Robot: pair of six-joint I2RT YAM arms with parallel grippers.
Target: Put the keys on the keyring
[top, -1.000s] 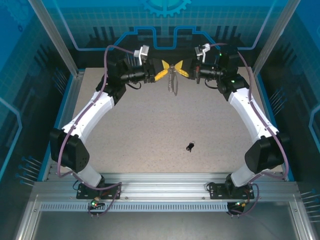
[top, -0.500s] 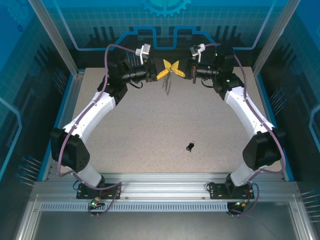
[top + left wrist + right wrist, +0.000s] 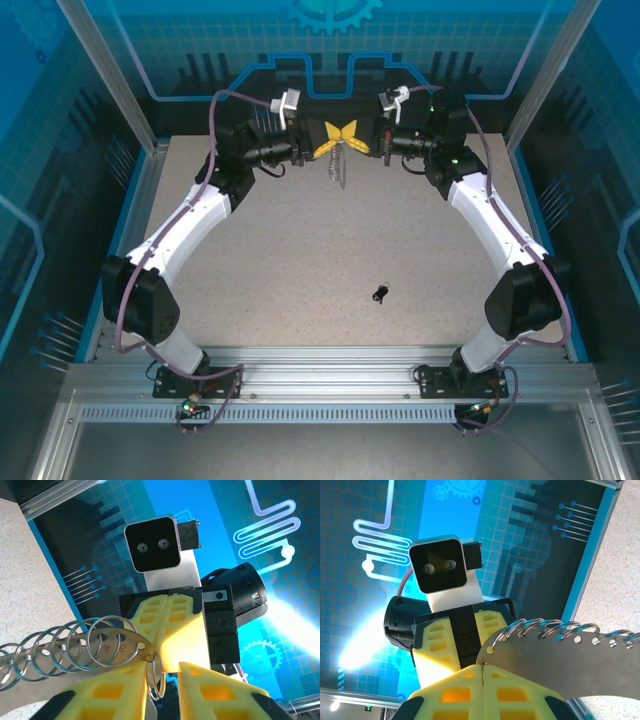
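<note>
- The right gripper point(image 3: 482, 669), fingers pressed together, clamps one end of the keyring point(image 3: 555, 662), holding it in the air above the middle of the worktop's point(image 3: 300, 250) far edge.
- The left gripper point(image 3: 162, 672) meets it nose to nose, jaws a little apart, with one of the silvery rings point(image 3: 156, 677) between them. Whether the pads touch it cannot be told.
- The keys point(image 3: 380, 292) lie alone toward the middle of the near edge, well apart from both grippers.
- The step in hand appears to be readying the keyring, with no key threaded yet. The next move calls for a firm hold on that ring, then fetching the keys.
</note>
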